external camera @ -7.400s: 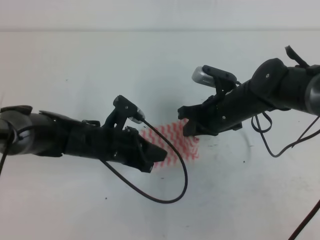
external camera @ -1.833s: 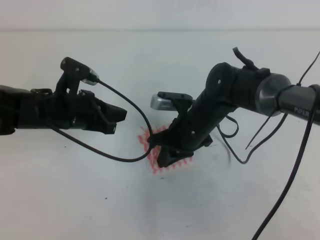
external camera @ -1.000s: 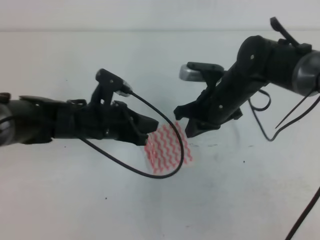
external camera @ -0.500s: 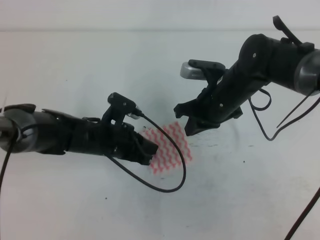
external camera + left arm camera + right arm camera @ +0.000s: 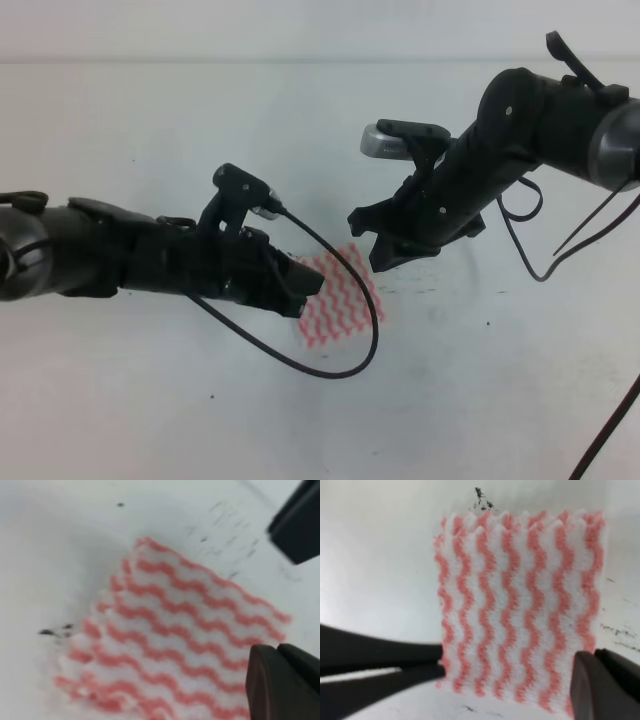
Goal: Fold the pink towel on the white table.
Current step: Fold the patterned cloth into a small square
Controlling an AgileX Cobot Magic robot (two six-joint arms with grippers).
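The pink towel (image 5: 345,300) lies flat on the white table (image 5: 140,400) as a small folded rectangle with doubled edges. In the right wrist view the pink towel (image 5: 520,605) fills the middle, wavy stripes running top to bottom. My left gripper (image 5: 312,283) is shut and low, its tip against the towel's left edge; it shows as dark bars at the left (image 5: 437,662). In the left wrist view the towel (image 5: 185,640) lies under the left gripper (image 5: 282,680). My right gripper (image 5: 378,258) hangs shut above the towel's far right corner, apart from it.
A black cable (image 5: 372,335) loops from the left arm's camera across the towel's right side. More cables (image 5: 530,280) dangle under the right arm. Small dark specks (image 5: 488,323) mark the table near the towel.
The left arm dropped to the table and slid right, its tip now at the towel's left edge. The right arm, raised off the towel earlier, has held still. The towel lies as it did.
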